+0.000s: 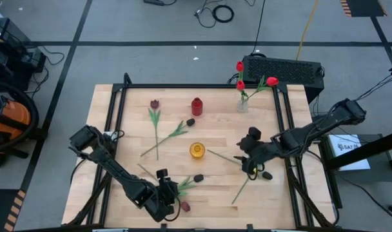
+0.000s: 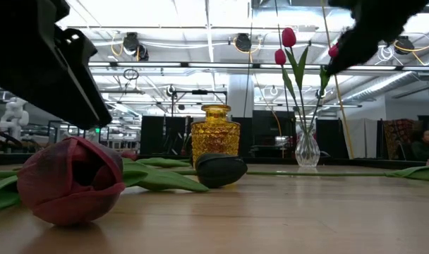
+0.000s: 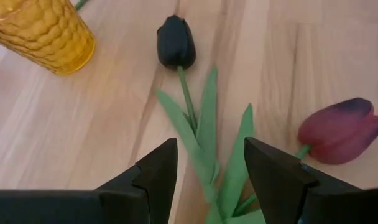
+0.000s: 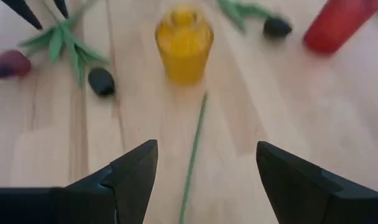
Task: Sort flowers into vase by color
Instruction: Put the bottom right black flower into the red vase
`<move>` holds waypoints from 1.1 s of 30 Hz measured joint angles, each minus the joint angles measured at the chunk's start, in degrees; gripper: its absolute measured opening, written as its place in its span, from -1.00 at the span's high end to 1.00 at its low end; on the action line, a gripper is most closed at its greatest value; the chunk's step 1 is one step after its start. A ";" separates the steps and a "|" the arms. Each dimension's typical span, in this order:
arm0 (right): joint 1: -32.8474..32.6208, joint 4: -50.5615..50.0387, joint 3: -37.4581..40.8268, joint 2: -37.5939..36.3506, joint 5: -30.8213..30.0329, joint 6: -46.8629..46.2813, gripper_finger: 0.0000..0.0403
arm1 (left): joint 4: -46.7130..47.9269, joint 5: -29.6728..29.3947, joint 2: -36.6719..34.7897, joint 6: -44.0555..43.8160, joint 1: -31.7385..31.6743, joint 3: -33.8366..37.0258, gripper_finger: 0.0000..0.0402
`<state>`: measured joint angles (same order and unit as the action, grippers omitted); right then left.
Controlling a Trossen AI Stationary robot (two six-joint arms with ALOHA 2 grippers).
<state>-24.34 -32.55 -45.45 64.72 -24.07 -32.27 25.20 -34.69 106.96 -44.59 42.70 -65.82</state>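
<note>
Handling these artificial tulips, expect them to be light, with thin springy stems and soft leaves, so pinch the stem below the head, never the petals. The left end effector (image 3: 206,180) hangs released, jaws astride the leaves of the near-black tulip (image 3: 175,41), which lies flat on the surface (image 1: 125,145) just beside a maroon tulip (image 3: 343,129). Mind their overlapping leaves; you may drag both. The yellow vase (image 3: 41,30) stands near. The right end effector (image 4: 204,180) is released above a bare green stem (image 4: 194,149), with the red vase (image 4: 335,23) well apart.
</note>
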 joint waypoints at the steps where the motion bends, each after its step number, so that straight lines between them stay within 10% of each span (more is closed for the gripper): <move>1: -0.73 -0.18 0.88 0.39 0.89 -2.09 -0.32 | -0.28 0.03 0.14 0.00 -0.02 0.00 0.05; 13: -9.88 -2.50 8.92 7.47 7.09 -19.47 -0.32 | -4.41 -1.47 0.19 1.83 -0.24 -0.02 0.05; 33: -6.44 1.80 8.74 19.82 8.57 -14.60 -0.10 | -5.36 -3.30 0.17 3.49 -0.35 -0.02 0.05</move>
<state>-30.78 -30.75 -36.71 84.54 -15.50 -46.87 19.84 -37.99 107.13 -41.10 42.35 -65.84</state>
